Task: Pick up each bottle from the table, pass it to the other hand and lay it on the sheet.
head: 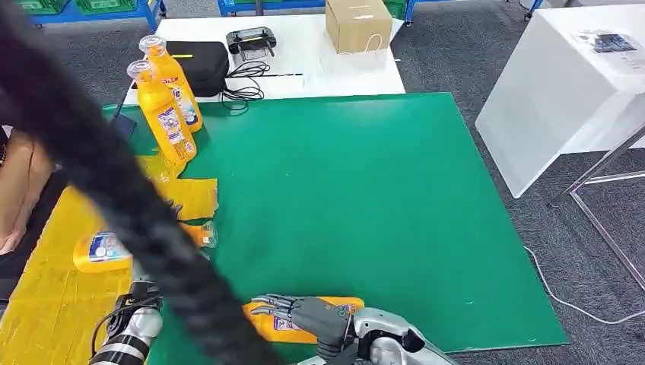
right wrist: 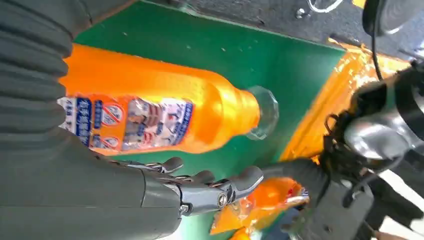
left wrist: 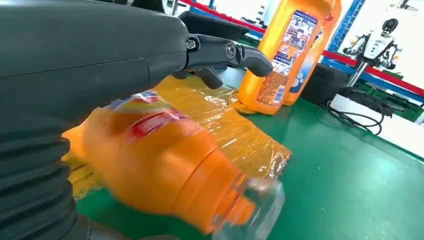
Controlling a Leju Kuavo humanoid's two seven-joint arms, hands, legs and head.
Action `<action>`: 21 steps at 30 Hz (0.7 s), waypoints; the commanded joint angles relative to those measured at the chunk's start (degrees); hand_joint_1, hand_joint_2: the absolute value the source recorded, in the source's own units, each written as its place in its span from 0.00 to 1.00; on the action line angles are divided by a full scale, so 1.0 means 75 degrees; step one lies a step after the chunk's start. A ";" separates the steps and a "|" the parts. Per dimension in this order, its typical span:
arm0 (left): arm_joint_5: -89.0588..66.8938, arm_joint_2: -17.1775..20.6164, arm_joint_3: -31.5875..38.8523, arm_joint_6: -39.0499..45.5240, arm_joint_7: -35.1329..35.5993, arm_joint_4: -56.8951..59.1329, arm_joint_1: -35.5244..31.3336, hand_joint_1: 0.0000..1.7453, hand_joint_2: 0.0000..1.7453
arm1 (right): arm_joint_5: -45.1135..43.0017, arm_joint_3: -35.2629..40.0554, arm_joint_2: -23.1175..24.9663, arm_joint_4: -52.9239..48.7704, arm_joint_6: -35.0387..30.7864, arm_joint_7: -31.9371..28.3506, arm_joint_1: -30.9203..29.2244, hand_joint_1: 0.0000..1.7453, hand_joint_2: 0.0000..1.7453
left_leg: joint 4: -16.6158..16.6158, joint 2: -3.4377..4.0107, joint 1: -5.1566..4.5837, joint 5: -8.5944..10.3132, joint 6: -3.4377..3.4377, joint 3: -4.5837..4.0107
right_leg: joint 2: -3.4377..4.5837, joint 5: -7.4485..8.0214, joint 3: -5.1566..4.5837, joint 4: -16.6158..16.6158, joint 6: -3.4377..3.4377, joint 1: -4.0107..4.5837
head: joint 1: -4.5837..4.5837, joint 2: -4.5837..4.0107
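On the green worktop (head: 365, 198), two upright orange bottles (head: 163, 95) stand at the far end of the yellow sheet (head: 46, 296) — a third bottle (head: 103, 251) lies on that sheet. Near the sheet's front end, the right hand (head: 304, 312) rests over another lying bottle (head: 335, 308) — fingers stretched toward the sheet.

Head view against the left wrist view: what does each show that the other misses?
Head view alone: the brown cardboard box, the black controller, the right hand on a lying orange plastic bottle. Left wrist view alone: a white robot figure in the background. Both: two upright orange bottles, yellow crinkled sheet, green mat.
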 commanded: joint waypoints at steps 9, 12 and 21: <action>0.2941 -0.0466 0.0738 -0.1561 -0.0498 -0.3865 0.1239 0.00 1.00 | 0.3132 0.1309 -0.0101 0.1221 -0.1935 0.1958 -0.0833 0.00 1.00 | 0.0010 0.0028 0.0022 -0.0016 0.0001 0.0010 | 0.0014 -0.0002 0.0016 -0.0010 -0.0003 0.0027 | 0.0003 0.0000; 0.3173 -0.0587 0.1009 -0.1943 -0.0362 -0.5074 0.1858 0.00 1.00 | 0.5130 0.1397 0.0165 0.1274 -0.2615 0.3217 -0.0847 0.00 1.00 | 0.0008 0.0052 0.0022 -0.0022 -0.0002 0.0020 | 0.0037 -0.0002 0.0019 -0.0011 -0.0007 0.0027 | 0.0000 0.0000; 0.3482 -0.0969 0.1350 -0.2345 -0.0320 -0.5351 0.2176 0.00 1.00 | 0.7571 0.0715 0.0535 0.1023 -0.2671 0.4378 -0.0687 0.00 1.00 | -0.0001 0.0010 0.0011 -0.0009 -0.0004 0.0010 | 0.0004 -0.0005 0.0009 -0.0008 -0.0007 0.0013 | 0.0000 0.0000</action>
